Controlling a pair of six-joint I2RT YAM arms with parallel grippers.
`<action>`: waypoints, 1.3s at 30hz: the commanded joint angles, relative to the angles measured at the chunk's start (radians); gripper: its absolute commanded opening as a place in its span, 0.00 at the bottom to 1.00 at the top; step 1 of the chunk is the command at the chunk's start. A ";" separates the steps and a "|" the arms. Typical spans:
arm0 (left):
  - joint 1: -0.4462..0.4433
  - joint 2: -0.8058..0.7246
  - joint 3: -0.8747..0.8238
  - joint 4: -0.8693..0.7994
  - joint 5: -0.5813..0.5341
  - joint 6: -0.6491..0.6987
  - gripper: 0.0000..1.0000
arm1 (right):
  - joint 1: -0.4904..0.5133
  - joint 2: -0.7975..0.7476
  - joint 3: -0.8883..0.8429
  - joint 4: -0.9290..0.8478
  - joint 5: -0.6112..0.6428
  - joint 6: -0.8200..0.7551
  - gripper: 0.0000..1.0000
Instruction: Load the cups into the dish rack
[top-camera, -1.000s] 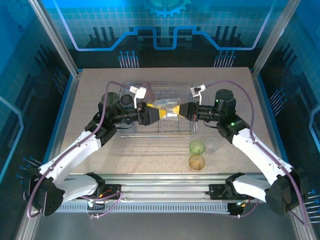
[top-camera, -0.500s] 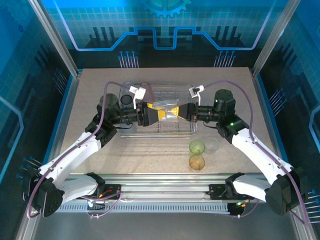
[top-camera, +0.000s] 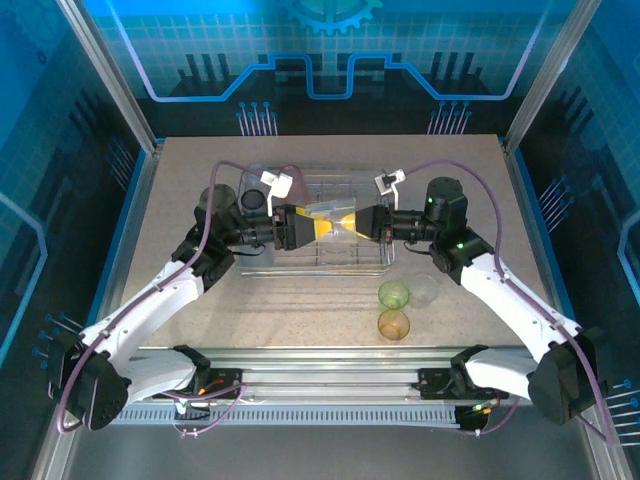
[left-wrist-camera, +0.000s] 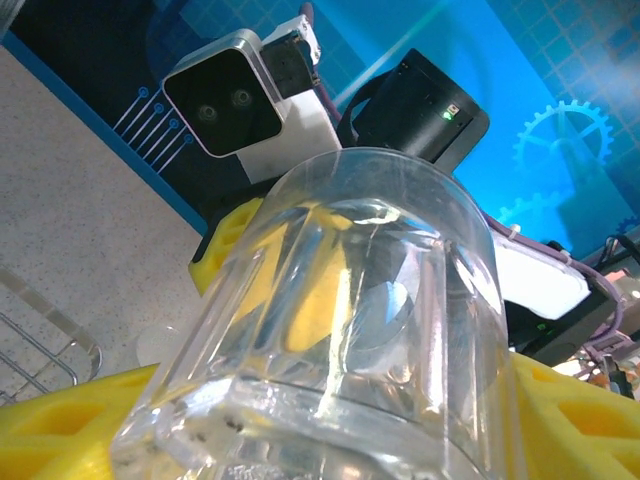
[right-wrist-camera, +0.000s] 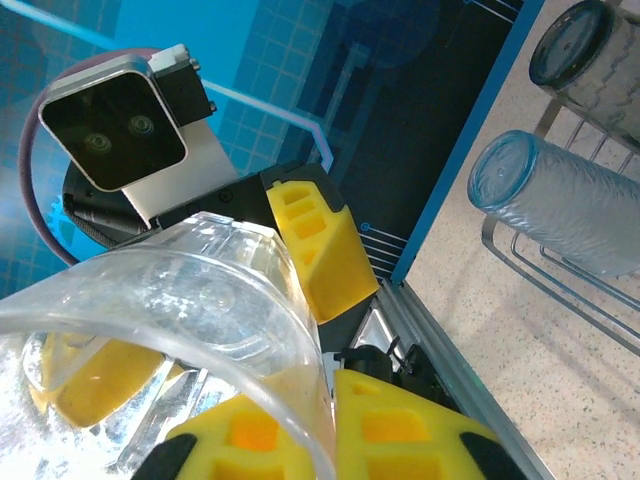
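A clear cup (top-camera: 338, 222) hangs on its side above the dish rack (top-camera: 300, 264), held between both grippers. My left gripper (top-camera: 318, 226) has its yellow pads against the two sides of the cup's base (left-wrist-camera: 330, 410). My right gripper (top-camera: 358, 222) pinches the cup's rim (right-wrist-camera: 300, 330), one finger inside and one outside. In the left wrist view the cup (left-wrist-camera: 370, 300) stands in front of the right gripper's yellow finger (left-wrist-camera: 228, 245). A green cup (top-camera: 394, 294), another clear cup (top-camera: 424, 289) and an orange cup (top-camera: 393, 324) stand on the table right of the rack.
A smoky grey cup (top-camera: 252, 200) sits at the rack's far left. The right wrist view shows a blue cup (right-wrist-camera: 570, 205) and the grey cup (right-wrist-camera: 585, 55) lying on the rack's wires (right-wrist-camera: 560, 285). The frame posts stand at the table's far corners.
My left gripper's jaws have narrowed onto the cup's base. Both grippers and the cup have stayed in nearly the same place above the rack.
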 joint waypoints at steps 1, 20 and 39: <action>-0.012 -0.012 0.039 -0.147 -0.069 0.089 0.42 | 0.013 0.011 0.016 0.016 -0.004 -0.031 0.22; -0.019 0.027 0.382 -1.061 -0.904 0.246 0.19 | -0.206 -0.116 -0.012 -0.442 0.205 -0.193 0.57; -0.147 0.532 0.742 -1.455 -1.034 0.336 0.18 | -0.292 -0.182 -0.035 -0.573 0.165 -0.292 0.57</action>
